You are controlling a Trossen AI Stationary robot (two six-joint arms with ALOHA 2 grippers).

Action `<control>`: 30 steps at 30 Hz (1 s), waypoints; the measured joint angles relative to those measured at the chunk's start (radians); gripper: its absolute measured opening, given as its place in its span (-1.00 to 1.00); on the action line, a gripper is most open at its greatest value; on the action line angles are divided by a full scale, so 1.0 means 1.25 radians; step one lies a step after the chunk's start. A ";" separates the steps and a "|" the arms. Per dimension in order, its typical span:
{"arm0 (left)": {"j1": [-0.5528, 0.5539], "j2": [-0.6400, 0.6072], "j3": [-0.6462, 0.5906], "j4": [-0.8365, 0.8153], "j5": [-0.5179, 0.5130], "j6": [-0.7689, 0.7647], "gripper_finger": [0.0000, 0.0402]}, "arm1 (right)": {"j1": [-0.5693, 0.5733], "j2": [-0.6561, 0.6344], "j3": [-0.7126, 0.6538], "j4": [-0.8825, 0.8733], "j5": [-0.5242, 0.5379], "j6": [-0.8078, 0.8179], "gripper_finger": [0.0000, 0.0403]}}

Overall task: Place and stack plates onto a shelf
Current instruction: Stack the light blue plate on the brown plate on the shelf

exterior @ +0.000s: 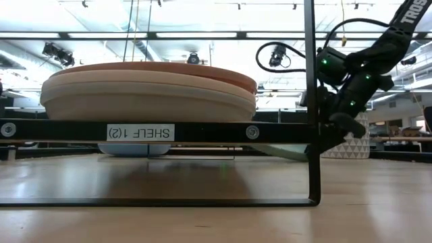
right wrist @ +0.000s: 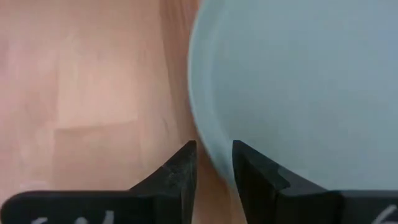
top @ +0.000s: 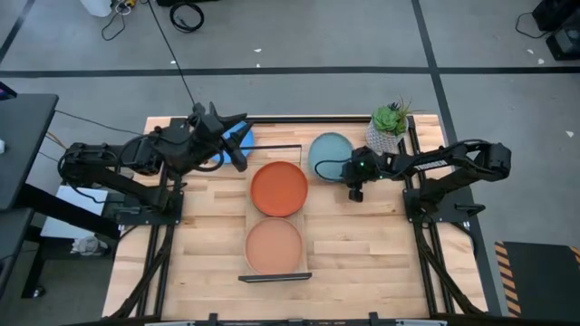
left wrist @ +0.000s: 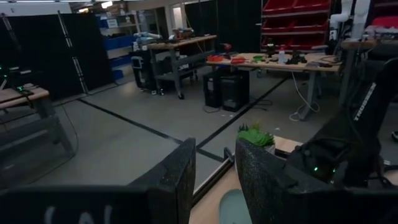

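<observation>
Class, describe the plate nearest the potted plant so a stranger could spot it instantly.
On the butcher-block table, find the potted plant at the far right corner. Just left of it lies the teal plate, off the shelf. Unlike the orange plate and terracotta plate, it is blue-green.

A: High view looks straight down over the whole desk (top: 362, 244); low view sits at desk height, right against the shelf (exterior: 155, 131).

B: Both share that shelf. Right wrist camera peers close at the desk.
</observation>
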 joint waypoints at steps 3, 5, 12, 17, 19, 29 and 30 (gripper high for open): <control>0.003 0.000 0.000 -0.011 0.000 0.003 -0.40 | 0.008 0.000 0.000 0.000 0.031 -0.042 -0.52; 0.010 0.000 0.000 -0.012 0.000 0.020 -0.40 | 0.009 0.000 0.000 0.001 0.051 -0.067 -0.58; 0.021 0.000 0.000 -0.014 -0.001 0.063 -0.40 | 0.011 0.000 0.000 0.002 0.064 -0.087 -0.91; 0.021 0.000 0.000 -0.017 -0.032 0.063 -0.40 | 0.035 -0.001 0.028 -0.023 0.035 -0.087 -0.88; 0.026 0.000 0.000 -0.024 -0.040 0.053 -0.40 | 0.050 -0.008 0.064 -0.061 0.018 -0.086 -0.87; 0.163 -0.030 0.000 -0.196 0.176 -0.221 -0.40 | 0.091 -0.018 0.295 -0.384 -0.011 -0.013 -0.91; 0.179 -0.030 0.000 -0.212 0.211 -0.235 -0.40 | 0.092 -0.018 0.319 -0.407 -0.009 0.009 -0.91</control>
